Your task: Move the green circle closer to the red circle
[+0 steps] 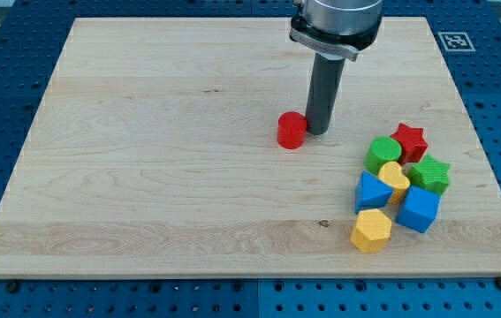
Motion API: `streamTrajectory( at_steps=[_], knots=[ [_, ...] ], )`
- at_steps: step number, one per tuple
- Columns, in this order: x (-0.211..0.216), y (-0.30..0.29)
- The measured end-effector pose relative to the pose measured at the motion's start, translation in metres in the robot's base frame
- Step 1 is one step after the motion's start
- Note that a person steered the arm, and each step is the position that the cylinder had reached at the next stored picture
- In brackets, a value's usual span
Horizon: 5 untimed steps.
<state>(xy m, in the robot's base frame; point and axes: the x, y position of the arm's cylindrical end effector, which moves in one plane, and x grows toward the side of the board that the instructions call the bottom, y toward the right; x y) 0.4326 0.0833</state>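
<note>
While my tip (318, 132) stands just right of the red circle (292, 131), the green circle (382, 154) sits untouched in the cluster at the table's (144, 177) right. No pincer fitted. Approach step; next, get behind green and push left.

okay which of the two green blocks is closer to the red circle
The green circle, at the cluster's upper left. The green star lies farther toward the view's right. My tip stands just right of the red circle.
</note>
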Motion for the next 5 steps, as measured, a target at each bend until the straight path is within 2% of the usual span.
streamTrajectory(
  at_steps=[1,4,5],
  knots=[
    [0.004,-0.006],
    [0.047,-0.159],
    [0.047,-0.159]
  ],
)
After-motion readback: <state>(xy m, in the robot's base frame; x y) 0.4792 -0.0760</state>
